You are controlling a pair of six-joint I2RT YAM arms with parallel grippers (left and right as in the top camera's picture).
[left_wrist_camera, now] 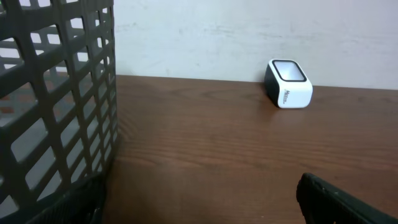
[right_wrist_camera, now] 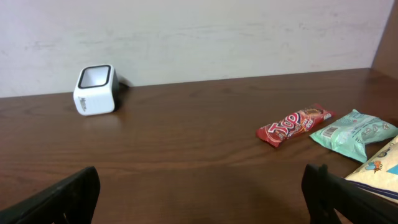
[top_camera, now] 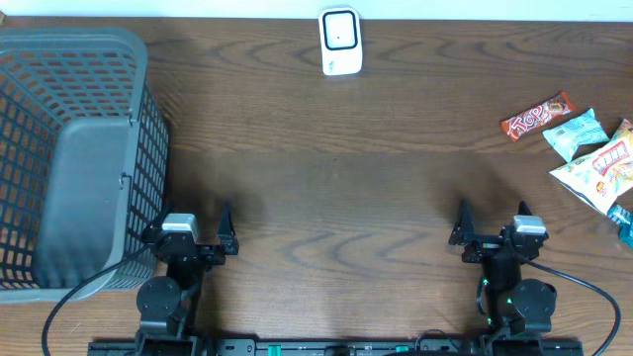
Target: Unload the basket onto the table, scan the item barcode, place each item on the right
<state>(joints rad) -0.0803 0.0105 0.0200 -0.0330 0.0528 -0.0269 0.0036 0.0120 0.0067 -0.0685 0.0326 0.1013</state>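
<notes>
Barely visible, a blue packet (top_camera: 624, 223) is cropped.

Light: even, soft, moderately bright.
Shadow: faint, on the worktop (top_camera: 346, 178) right of the basket (top_camera: 148, 168).
Focus: wrist views slightly soft.

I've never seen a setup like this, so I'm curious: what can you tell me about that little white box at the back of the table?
The white box is small, with rounded corners and a smooth, plastic-looking shell. One face holds a pale window framed in black, tilted upward; small dark lettering marks a side. It stands alone on the brown wooden table, close to the pale wall. Only the table touches it.
</notes>
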